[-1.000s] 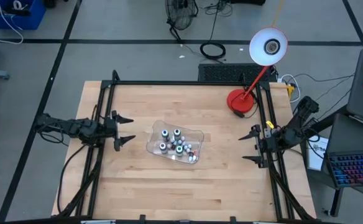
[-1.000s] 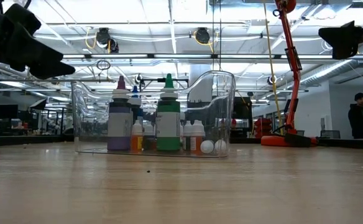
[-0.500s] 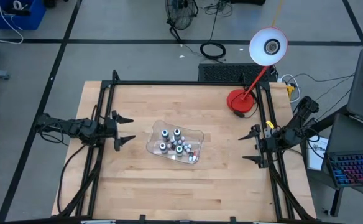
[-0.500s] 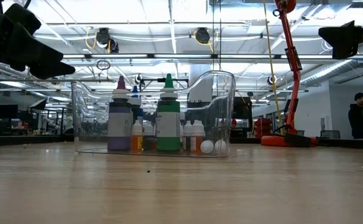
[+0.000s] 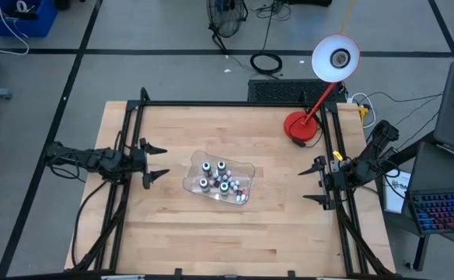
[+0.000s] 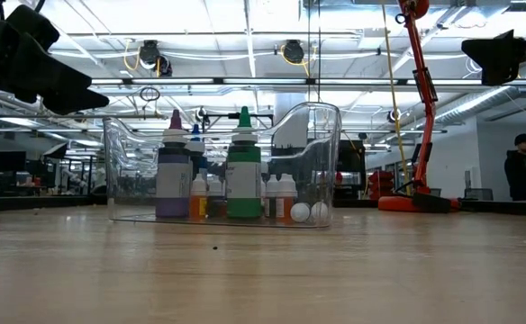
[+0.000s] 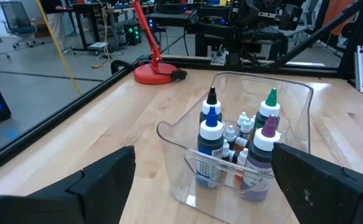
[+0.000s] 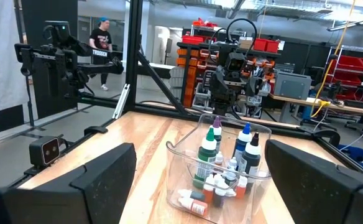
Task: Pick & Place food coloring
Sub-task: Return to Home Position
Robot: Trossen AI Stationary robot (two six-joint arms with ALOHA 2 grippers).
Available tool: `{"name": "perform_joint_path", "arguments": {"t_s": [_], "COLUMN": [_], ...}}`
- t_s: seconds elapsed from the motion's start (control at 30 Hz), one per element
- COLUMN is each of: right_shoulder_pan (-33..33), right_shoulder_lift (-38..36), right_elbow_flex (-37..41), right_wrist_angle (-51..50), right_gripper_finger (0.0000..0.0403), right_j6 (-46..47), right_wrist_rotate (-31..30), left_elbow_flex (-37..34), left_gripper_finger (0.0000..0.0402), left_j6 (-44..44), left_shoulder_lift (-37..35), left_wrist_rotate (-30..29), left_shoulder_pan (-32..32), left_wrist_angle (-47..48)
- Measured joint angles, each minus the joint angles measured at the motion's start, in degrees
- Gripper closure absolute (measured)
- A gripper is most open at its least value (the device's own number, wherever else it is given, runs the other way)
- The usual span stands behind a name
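- At centre of table (image 5: 274, 233): bottles (image 5: 221, 183), all inside tray (image 5: 248, 166).
- At opposite edges: left gripper (image 5: 162, 161), right gripper (image 5: 305, 185), both spread wide, empty.
- Nothing moved in the last second; placing looks finished, arms parked.

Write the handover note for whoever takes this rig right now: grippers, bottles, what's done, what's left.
Left gripper: open, empty, at the left edge of the table.
Right gripper: open, empty, at the table's right edge.
Food coloring bottles: every one in view is inside the clear tray mid-table. The tall green one and violet one stand upright, with small ones around them.
Done: no bottle shows on the bare wood outside the tray.
Left: nothing seen to pick; both arms look parked.
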State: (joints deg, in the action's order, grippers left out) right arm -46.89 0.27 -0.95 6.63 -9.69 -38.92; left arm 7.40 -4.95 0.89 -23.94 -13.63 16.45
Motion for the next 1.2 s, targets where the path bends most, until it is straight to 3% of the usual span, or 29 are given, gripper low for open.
{"name": "perform_joint_path", "arguments": {"t_s": [1.2], "right_shoulder_pan": [0.00], "right_shoulder_lift": [0.00], "right_elbow_flex": [0.00], "right_wrist_angle": [-0.02], "right_gripper_finger": [0.0060], "right_j6": [0.00], "right_wrist_rotate": [0.00], "left_elbow_flex": [0.00], "left_gripper_finger": [0.0030], "left_j6": [0.02], "left_shoulder_lift": [0.00], "left_wrist_rotate": [0.02], "left_shoulder_pan": [0.00], "left_wrist_angle": [-0.02]}}
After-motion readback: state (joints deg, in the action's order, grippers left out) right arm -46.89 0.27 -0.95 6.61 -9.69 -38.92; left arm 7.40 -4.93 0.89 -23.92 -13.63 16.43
